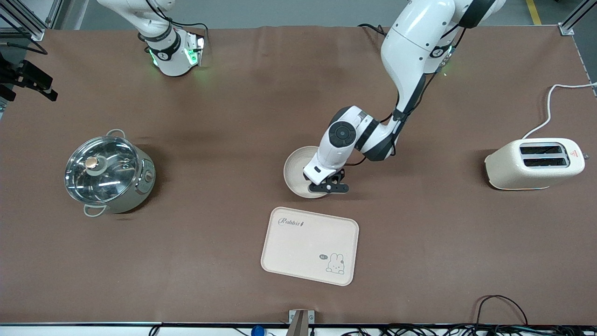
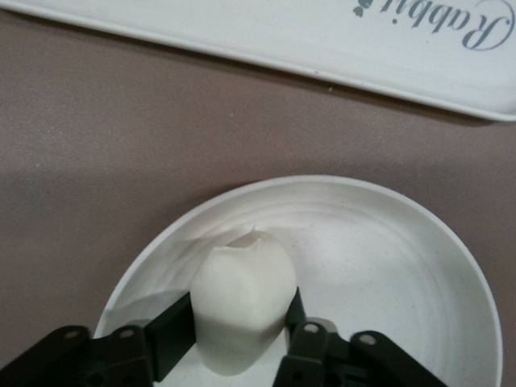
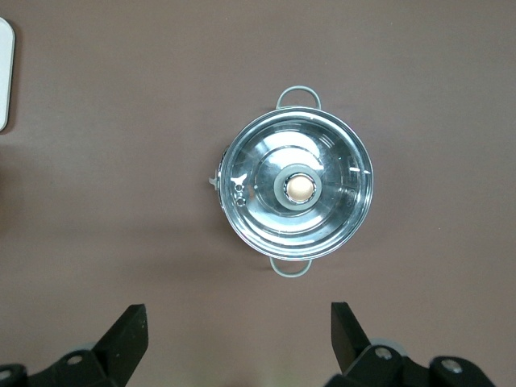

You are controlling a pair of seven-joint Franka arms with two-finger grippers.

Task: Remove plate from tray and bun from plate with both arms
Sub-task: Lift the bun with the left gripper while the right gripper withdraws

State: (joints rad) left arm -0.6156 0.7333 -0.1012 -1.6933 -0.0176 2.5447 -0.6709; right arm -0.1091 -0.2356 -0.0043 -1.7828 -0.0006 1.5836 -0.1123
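The left pincer (image 2: 242, 343) grips the one small pale cream oval bun (image 2: 242, 302) between its black fingers (image 2: 173, 334), low over the single round shallow cream-beige plate (image 1: 294, 170) (the bun's underside looks to meet the dish, though I cannot tell for sure). The plate sits mid-bench, just farther from the front camera than one rectangular cream tray with a rabbit drawing (image 1: 310, 245). The right pincer (image 3: 238, 339) waits spread wide, high above one lidded steel pot (image 3: 297, 192). One cream toaster (image 1: 534, 163) stands toward the left arm's end of the brown bench (image 1: 210, 140).
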